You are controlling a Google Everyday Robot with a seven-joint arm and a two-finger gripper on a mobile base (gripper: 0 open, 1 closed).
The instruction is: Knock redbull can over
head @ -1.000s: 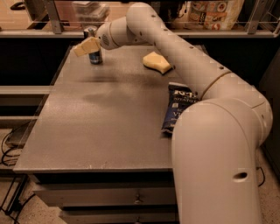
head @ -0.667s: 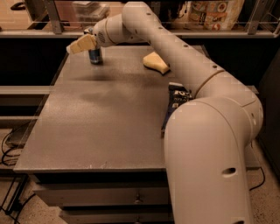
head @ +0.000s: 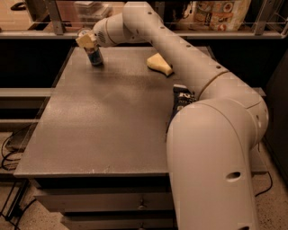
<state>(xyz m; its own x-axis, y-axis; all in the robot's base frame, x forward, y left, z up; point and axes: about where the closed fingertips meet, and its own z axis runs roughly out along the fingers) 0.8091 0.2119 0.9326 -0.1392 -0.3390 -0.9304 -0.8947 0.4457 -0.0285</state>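
Note:
The redbull can [head: 95,56] stands at the far left of the grey table [head: 103,117], leaning slightly, its blue and silver lower body showing. My gripper [head: 87,39] is around the can's upper part and partly hides it. My white arm reaches from the lower right across the table to it.
A yellow sponge [head: 159,64] lies at the far middle of the table. A dark blue chip bag [head: 181,101] lies at the right edge, partly behind my arm. A shelf with packaged goods [head: 220,13] runs behind the table. Cables [head: 11,146] lie on the floor at left.
My gripper has moved a little left and partly closed around the can's upper part. The can now appears to lean slightly.

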